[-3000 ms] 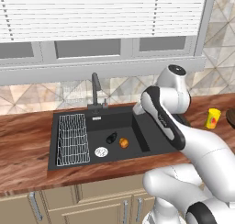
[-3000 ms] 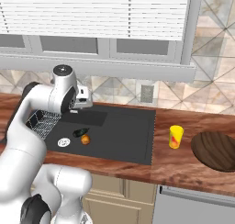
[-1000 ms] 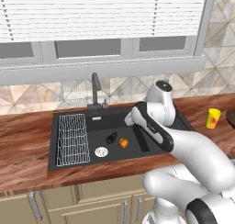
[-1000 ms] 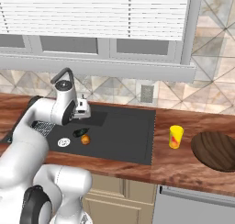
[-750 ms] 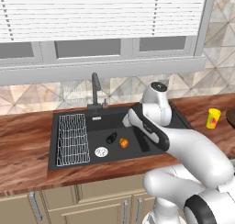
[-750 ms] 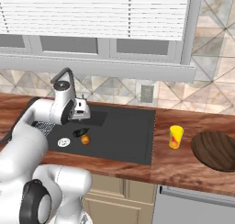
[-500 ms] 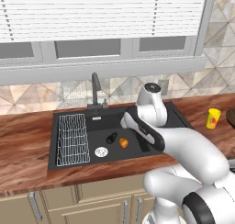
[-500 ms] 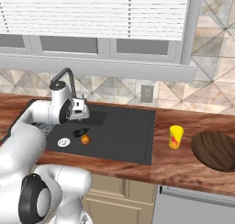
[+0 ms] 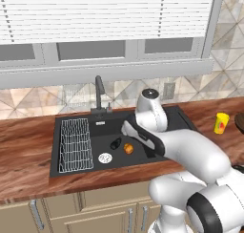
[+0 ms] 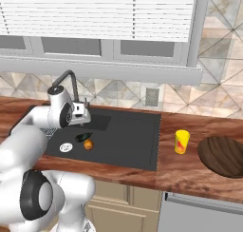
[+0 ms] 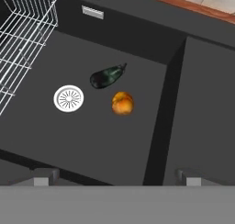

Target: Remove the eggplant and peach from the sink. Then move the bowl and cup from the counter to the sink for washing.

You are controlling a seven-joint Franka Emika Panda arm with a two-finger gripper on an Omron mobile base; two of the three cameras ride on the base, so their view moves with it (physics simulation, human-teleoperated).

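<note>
My end effector hangs released above the black rectangular sink. On the basin floor lies the round orange-red peach, just beyond it the dark elongated eggplant, the silver drain to their left.

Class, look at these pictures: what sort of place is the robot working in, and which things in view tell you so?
A kitchen, computer-rendered. The clues: a black sink with a faucet set into a wooden counter, an eggplant and a peach lying in the basin, and cabinet doors under the counter.
</note>
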